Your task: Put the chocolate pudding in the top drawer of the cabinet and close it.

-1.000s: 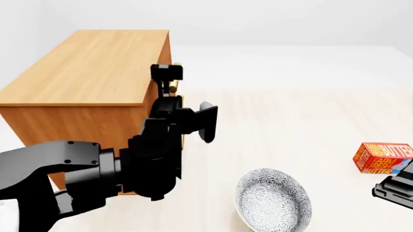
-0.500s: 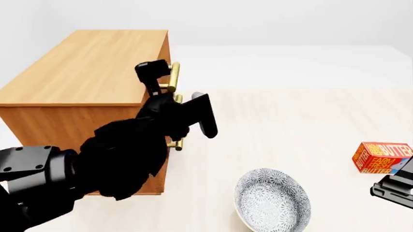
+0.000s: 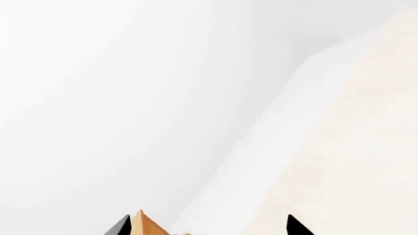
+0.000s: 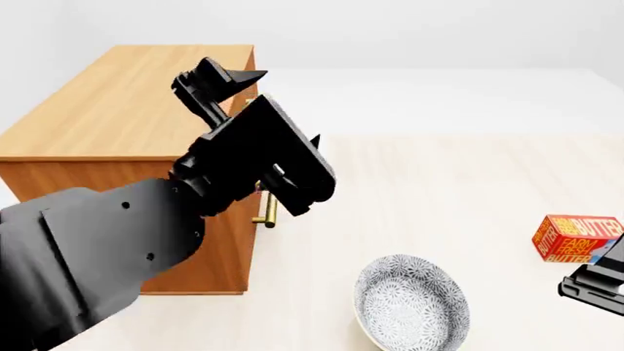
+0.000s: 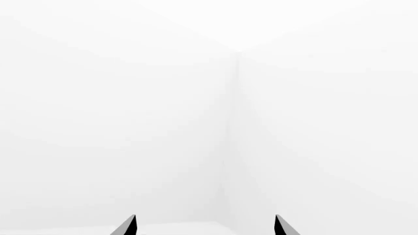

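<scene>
Head view shows the left claw (image 4: 222, 82) raised over the front edge of the cabinet (image 4: 117, 117), its 2 fingertips spread apart and holding nothing. A brass handle (image 4: 270, 214) peeks out below the arm. On the counter (image 4: 468, 190) sit a patterned bowl (image 4: 411, 304) and a butter box (image 4: 575, 238). The right claw (image 5: 203, 226) stands wide. The chocolate pudding is not visible.

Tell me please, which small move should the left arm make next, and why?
Probably lower the left gripper toward the cabinet front and aim it back at the drawer handles. Its open fingers point up beside the top edge, holding nothing, and only one brass handle end shows below the arm, so no drawer looks open yet.
</scene>
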Controlling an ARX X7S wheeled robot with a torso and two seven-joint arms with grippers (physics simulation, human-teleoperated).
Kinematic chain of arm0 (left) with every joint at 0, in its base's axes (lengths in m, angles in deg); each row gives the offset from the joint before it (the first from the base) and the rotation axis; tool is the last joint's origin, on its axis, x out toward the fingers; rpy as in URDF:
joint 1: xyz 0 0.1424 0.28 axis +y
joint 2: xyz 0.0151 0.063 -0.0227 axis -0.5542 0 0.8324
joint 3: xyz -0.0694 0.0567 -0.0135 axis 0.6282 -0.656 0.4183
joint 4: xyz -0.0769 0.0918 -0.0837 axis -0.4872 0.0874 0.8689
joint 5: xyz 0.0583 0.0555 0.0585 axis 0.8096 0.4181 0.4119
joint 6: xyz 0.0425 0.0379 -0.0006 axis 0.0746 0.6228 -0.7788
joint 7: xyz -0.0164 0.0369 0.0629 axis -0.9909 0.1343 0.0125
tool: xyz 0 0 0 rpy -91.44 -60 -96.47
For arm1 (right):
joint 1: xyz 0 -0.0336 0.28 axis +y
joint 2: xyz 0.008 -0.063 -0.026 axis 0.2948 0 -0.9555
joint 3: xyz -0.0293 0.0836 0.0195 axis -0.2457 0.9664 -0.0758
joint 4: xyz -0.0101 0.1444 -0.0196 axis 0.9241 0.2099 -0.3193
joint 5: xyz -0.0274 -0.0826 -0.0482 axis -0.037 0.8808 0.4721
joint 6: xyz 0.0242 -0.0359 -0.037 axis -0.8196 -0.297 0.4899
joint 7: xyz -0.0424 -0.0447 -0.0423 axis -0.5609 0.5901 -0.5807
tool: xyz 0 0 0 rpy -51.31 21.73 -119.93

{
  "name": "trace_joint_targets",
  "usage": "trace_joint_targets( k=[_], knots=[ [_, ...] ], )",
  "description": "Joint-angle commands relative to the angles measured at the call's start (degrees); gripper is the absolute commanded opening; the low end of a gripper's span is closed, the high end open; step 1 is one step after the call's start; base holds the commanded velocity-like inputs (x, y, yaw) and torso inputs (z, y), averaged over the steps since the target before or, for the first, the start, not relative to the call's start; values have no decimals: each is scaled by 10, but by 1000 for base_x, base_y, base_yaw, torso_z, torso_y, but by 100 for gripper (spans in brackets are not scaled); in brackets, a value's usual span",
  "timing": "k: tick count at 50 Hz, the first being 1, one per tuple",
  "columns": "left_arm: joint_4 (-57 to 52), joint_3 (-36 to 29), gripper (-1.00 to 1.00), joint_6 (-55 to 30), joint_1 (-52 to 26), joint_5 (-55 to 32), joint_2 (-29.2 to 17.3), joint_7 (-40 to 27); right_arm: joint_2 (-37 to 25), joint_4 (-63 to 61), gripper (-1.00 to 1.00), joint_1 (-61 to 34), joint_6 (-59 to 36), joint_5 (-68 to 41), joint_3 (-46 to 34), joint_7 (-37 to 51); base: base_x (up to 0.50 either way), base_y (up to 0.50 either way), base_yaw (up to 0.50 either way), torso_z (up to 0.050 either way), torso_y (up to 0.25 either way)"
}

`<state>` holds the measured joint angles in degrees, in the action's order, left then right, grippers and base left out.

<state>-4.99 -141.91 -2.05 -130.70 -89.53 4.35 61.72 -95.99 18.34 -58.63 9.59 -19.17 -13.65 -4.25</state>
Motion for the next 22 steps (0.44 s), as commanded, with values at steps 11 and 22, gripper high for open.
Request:
trace_joint_targets(
  k=[11, 22],
  knots=[
    [-132, 173, 100, 237, 181, -63, -129, -43, -3, -18, 100, 3, -4, 1, -4, 1, 0, 0, 0, 0, 0],
    [-183, 224, 100, 434, 362, 19, -217, -107, -2, -38, 100, 3, -1, 6, -15, 3, 0, 0, 0, 0, 0]
  ],
)
